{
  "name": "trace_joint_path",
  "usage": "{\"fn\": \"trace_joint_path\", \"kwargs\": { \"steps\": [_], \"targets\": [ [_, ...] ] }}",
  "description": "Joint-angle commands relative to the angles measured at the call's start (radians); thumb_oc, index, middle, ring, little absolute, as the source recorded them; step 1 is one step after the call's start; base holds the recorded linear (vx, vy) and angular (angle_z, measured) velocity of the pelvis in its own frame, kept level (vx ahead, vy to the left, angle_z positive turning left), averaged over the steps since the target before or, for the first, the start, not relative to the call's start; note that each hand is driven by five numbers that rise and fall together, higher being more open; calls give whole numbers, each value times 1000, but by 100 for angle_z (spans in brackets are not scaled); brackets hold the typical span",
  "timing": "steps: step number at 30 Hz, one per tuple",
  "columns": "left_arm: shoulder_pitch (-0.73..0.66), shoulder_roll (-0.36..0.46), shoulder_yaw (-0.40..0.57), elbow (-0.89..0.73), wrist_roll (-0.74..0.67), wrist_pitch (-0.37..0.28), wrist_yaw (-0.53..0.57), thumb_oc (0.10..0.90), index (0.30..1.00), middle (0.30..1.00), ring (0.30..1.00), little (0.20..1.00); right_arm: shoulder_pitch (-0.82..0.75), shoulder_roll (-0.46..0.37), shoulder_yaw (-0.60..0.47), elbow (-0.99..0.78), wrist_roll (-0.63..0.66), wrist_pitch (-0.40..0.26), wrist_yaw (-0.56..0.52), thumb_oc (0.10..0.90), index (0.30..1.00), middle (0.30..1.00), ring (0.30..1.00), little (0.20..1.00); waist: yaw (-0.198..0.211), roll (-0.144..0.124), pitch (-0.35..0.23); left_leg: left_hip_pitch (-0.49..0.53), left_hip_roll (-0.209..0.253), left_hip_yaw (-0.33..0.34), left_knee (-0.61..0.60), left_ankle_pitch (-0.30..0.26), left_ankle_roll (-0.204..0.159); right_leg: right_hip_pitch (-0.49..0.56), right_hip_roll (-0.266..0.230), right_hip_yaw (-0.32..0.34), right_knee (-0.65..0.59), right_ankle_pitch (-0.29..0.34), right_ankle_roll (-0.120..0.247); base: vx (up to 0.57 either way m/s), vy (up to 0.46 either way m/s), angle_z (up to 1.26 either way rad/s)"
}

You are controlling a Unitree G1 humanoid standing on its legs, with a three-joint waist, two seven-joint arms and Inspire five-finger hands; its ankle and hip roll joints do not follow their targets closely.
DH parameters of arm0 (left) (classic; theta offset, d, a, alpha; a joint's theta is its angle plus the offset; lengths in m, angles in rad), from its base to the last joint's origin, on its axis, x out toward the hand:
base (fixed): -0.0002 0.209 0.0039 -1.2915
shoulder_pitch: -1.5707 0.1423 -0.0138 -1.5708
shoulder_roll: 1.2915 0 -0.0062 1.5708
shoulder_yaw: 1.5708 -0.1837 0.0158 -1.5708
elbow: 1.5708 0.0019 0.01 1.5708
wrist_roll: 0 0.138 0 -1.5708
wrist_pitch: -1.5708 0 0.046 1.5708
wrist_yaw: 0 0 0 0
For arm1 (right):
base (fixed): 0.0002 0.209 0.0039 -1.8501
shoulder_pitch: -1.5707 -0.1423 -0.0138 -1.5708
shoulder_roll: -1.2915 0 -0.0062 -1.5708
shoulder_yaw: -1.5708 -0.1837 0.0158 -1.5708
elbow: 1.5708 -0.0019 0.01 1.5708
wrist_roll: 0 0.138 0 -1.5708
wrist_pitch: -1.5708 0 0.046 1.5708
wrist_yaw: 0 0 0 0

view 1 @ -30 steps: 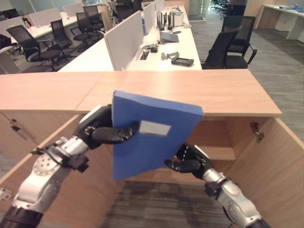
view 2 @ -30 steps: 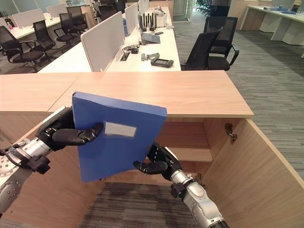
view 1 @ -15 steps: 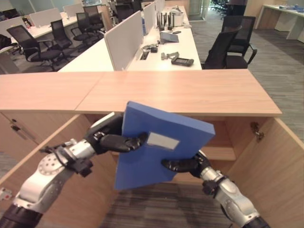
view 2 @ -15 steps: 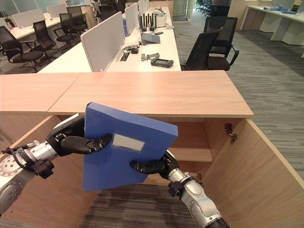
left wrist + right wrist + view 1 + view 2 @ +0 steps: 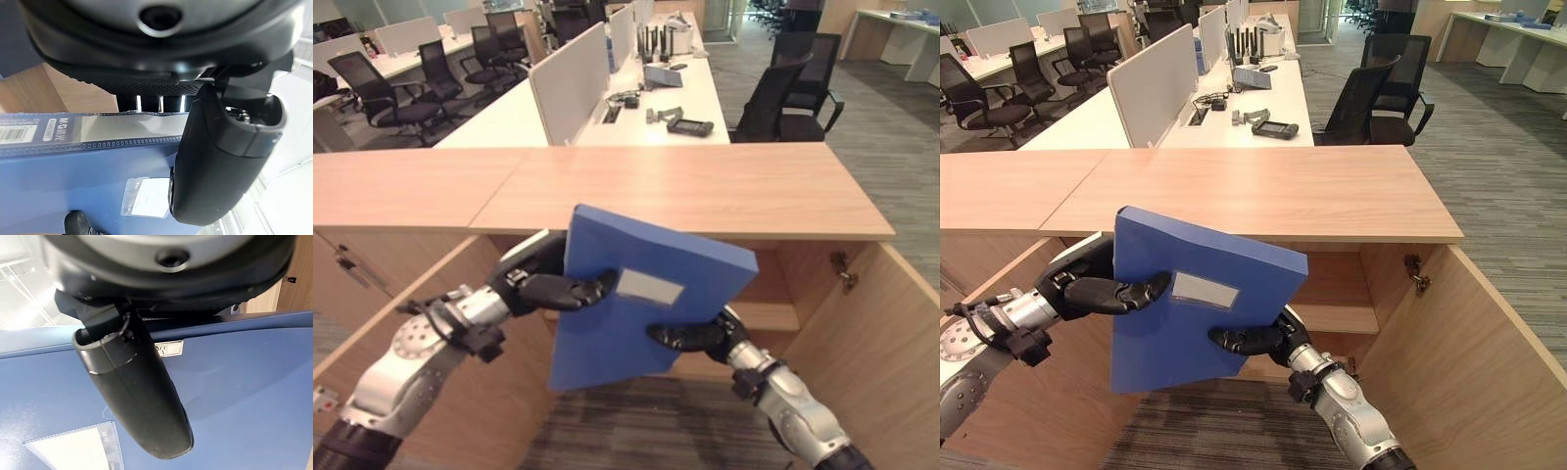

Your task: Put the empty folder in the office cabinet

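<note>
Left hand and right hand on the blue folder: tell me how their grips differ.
The left hand clamps the blue rectangular folder at its upper left edge, thumb lying across the front next to the white label; the right hand is open around the right edge, lower down, thumb pointing left across the front. The left hand sits higher, the right hand nearer the open wooden cabinet. Only the left is closed on the folder, holding it tilted in front of the cabinet.

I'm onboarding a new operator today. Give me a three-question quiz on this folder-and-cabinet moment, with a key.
1. True or false: the blue folder already rests on the cabinet shelf.
2. Which hands grip the folder?
3. The cabinet door on the robot's right is: A shut, B open.

Key:
1. False; it is held in front of the cabinet.
2. Only the left hand.
3. B
</note>
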Motion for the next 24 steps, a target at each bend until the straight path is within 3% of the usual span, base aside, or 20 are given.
{"fn": "trace_joint_path", "kwargs": {
  "steps": [1,20,21,23,24],
  "targets": [
    [-169,-35,-15,-46,-78,-75,-48,400,300,300,300,300,-223,77,7,-259,119,-97,82,400,300,300,300,300,-10,-8,-17,68,-35,5,-2,-117,21,8,-5,29,52,-115,43,0,0,0],
    [-100,-171,49,-23,-45,-107,3,400,300,300,300,300,-221,85,27,-279,156,-60,108,400,300,300,300,300,-7,-17,-13,62,-31,23,-2,-116,16,10,5,29,29,-106,37,-6,-2,-3],
    [-96,-182,54,-14,-42,-110,11,439,359,359,359,359,-220,83,26,-280,156,-59,107,400,300,300,300,300,-7,-17,-12,61,-30,23,-2,-115,17,9,5,28,29,-107,37,0,0,0],
    [-75,-206,69,3,-28,-120,34,579,568,568,568,568,-218,80,19,-282,155,-57,102,400,300,300,300,300,-5,-18,-11,60,-30,21,-2,-114,17,9,6,26,28,-108,35,0,0,0],
    [-59,-222,78,14,-18,-125,47,800,900,900,900,900,-216,79,17,-282,154,-55,100,400,300,300,300,300,-5,-18,-12,59,-29,20,-2,-114,17,9,6,26,28,-108,34,0,0,0]
  ]
}}
